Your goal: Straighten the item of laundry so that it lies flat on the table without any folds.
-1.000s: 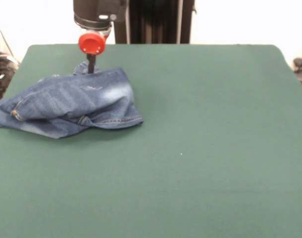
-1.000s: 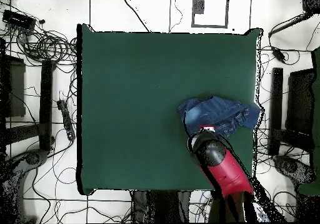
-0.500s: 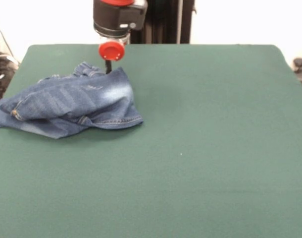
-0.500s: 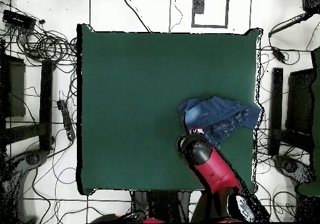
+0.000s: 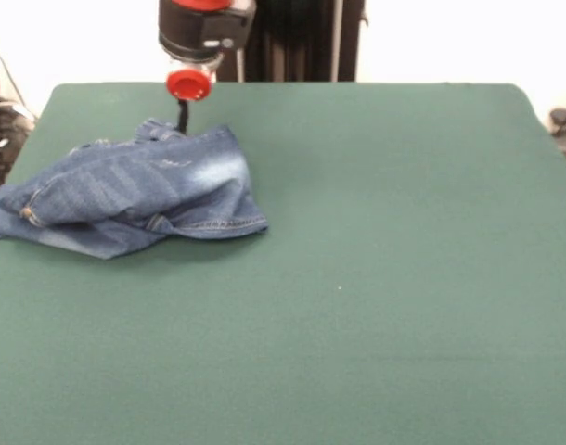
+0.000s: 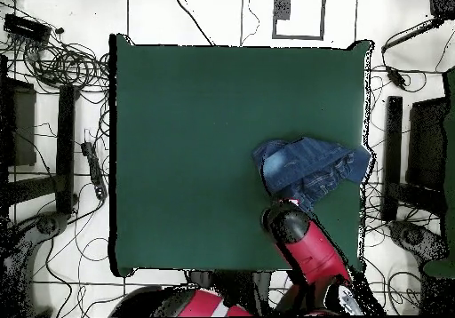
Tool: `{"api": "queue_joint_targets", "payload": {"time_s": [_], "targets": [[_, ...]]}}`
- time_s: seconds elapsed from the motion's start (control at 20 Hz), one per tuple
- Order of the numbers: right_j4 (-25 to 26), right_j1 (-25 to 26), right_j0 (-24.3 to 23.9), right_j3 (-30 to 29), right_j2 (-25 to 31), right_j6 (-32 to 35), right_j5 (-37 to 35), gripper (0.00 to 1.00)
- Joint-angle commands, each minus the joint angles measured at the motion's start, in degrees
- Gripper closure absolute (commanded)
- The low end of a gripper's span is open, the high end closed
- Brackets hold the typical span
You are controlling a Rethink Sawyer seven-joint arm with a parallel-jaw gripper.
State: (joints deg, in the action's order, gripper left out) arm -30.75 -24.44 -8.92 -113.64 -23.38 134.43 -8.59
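Observation:
The item of laundry, blue denim jeans with a pale faded patch, lies bunched and folded at the left side of the green table; one end hangs past the left edge. In the overhead view the jeans sit near the table's right edge. My gripper hangs just behind the heap's far rim, under a red disc on the arm, close to a raised denim fold. Seen from above, the red and black arm covers the gripper, just beside the jeans. It is open and holds no cloth.
Cables and stands lie on the floor around the table. The jeans' hemmed edge points toward the table's middle.
The arm swung right, then partly back left and drew toward the robot's side of the table. The jeans have kept nearly the same shape and place.

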Motion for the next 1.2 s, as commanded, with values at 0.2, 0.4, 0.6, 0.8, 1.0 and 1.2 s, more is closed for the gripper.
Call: {"api": "queue_joint_targets", "payload": {"time_s": [0.2,0.4,0.6,0.8,1.0,1.2], "targets": [[1.5,0.6,-1.7,2.7,-0.3,6.4,-3.1,0.0],[2.9,1.8,-7.4,1.2,8.3,6.4,5.5,0.0],[6.4,2.2,-14.8,-0.3,18.9,8.5,12.9,0.0],[7.7,0.2,-16.7,-1.9,22.3,10.0,12.7,0.0],[8.8,-2.7,-18.7,-4.4,24.8,10.0,11.0,0.0],[8.4,-5.7,-18.5,-5.9,24.5,9.9,8.2,0.0]]}}
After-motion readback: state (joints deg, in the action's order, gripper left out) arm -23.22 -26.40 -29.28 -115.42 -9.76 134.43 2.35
